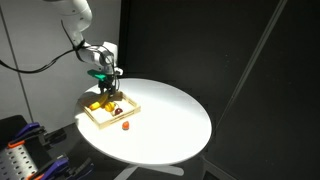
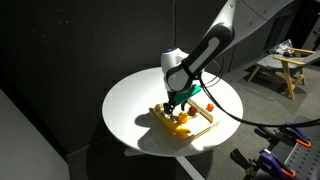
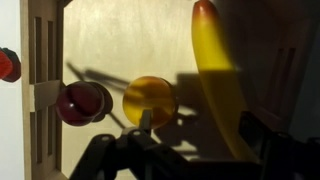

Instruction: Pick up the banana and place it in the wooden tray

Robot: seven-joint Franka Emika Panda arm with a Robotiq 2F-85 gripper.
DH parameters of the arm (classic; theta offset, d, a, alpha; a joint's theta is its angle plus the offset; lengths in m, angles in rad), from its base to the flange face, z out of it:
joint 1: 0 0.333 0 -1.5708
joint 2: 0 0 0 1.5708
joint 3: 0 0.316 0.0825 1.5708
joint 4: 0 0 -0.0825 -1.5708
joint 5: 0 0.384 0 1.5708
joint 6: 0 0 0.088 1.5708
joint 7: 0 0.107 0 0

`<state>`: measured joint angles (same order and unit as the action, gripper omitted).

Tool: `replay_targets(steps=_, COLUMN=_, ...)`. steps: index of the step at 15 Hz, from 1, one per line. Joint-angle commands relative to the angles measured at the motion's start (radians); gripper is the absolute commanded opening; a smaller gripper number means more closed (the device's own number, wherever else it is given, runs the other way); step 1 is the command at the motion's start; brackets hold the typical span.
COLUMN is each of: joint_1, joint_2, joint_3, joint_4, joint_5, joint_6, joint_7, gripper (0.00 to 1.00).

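Table: round white top (image 1: 175,115), everything sits on it.
Wooden tray (image 3: 40,90): near the table's edge, right under the arm.
Gripper (image 3: 185,155): low over the tray, fingers wide apart, in shadow.
Banana (image 3: 215,80): flat on the tray bottom, lower end near the right finger.
Round yellow fruit (image 3: 150,100): in the tray, just beside the banana.
Dark red fruit (image 3: 82,102): by the rim.
Small red object (image 1: 125,126): outside the tray, on the table.

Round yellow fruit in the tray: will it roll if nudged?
Likely rolls: the round yellow fruit looks near-spherical on the flat bottom of the wooden tray. It probably wouldn't go far: the dark red round object sits close beside it, and the raised rim encloses both.
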<state>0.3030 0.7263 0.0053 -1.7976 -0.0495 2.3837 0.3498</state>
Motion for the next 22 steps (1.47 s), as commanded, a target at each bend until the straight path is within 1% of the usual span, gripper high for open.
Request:
replay_targets(steps=1, joint_1=-0.001, joint_2=-0.01, joint_3=-0.005, joint_4=0.02, joint_5=-0.004, joint_6=-0.048, joint_7=0.017, gripper=1.0)
replay_targets(steps=13, joint_1=-0.01, joint_2=-0.098, joint_3=-0.031, joint_4=0.006, joint_5=-0.014, joint_6=-0.137, joint_7=0.04, gripper=1.0)
replay_targets(steps=19, joint_1=-0.005, joint_2=-0.158, joint_3=-0.044, joint_4=0.001, joint_5=-0.023, joint_6=-0.218, joint_7=0.101, gripper=1.0)
replay_targets(steps=22, joint_1=-0.002, joint_2=-0.193, joint_3=-0.049, joint_4=-0.016, joint_5=-0.032, joint_6=-0.225, joint_7=0.142, gripper=1.0)
